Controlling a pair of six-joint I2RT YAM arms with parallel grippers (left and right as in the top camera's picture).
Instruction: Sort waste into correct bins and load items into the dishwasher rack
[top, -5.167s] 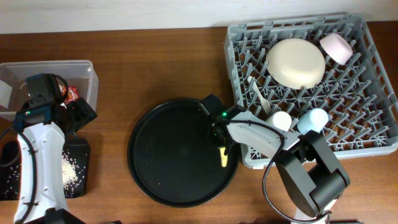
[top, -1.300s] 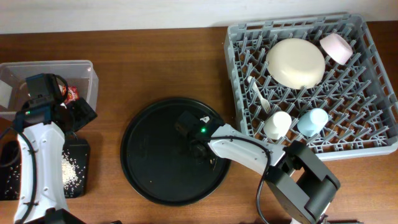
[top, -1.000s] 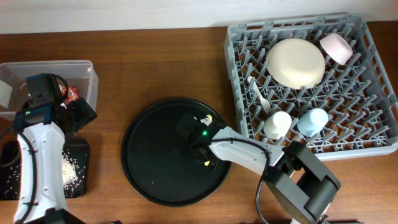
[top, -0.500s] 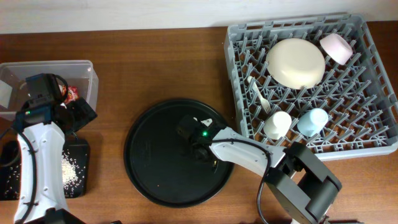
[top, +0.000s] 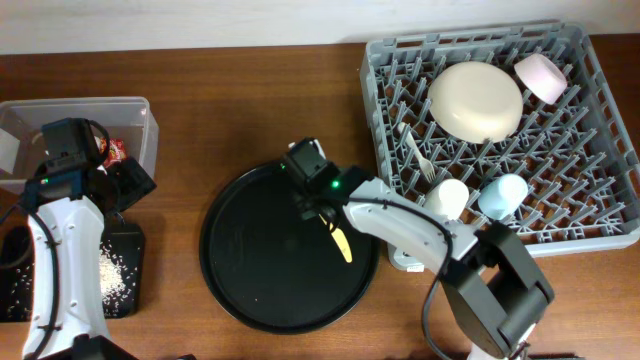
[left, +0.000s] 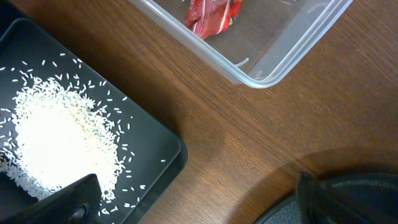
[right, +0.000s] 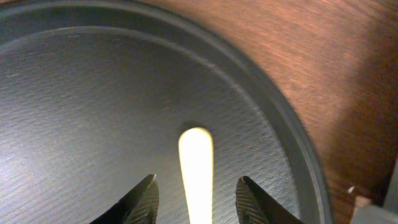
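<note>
A: Overhead view: where is the knife?
B: The pale yellow knife (top: 340, 241) lies flat on the round black tray (top: 222, 262), right of its centre, slanting. The right gripper (top: 319, 207) stands over its upper end; from above the jaws cannot be read. The rack (top: 372, 62) beside that tray holds the plate (top: 476, 100) and fork (top: 417, 152).
A: Left wrist view?
B: The left gripper (left: 196, 186) is spread wide above bare table (left: 249, 143), holding nothing. This view shows close what overhead shows small: rice (left: 56, 140) heaped in the black tray (left: 168, 146), the red wrapper (left: 211, 12) inside the clear box (left: 267, 78).
A: Right wrist view?
B: It settles the jaws: spread, the knife's rounded end between the fingertips (right: 140, 198), a gap on either side. Nothing pinched.
</note>
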